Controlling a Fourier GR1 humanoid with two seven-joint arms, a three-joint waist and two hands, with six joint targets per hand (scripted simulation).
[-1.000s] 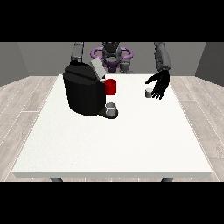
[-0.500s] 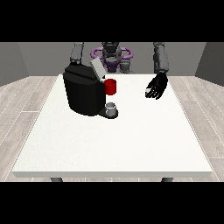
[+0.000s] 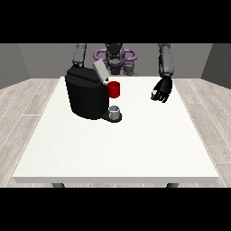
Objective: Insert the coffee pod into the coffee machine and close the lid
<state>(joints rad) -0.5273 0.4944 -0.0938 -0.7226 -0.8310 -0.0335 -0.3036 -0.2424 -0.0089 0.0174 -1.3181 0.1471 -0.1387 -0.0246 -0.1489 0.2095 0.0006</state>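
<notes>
Coffee machine (image 3: 86, 95) stands black on the white table (image 3: 113, 149), toward the view's left, its lid (image 3: 100, 71) tilted up, with a red thing at the machine (image 3: 114, 89) and a grey thing (image 3: 115, 111) on its base below. The hand at the view's right (image 3: 161, 90) hangs over the table well apart from the machine; its fingers seem curled, and they hold a small pod.

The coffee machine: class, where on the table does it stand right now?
In the front view the coffee machine stands on the white table towards the view's left and far edge, with the hand at the view's right well apart from it.
</notes>
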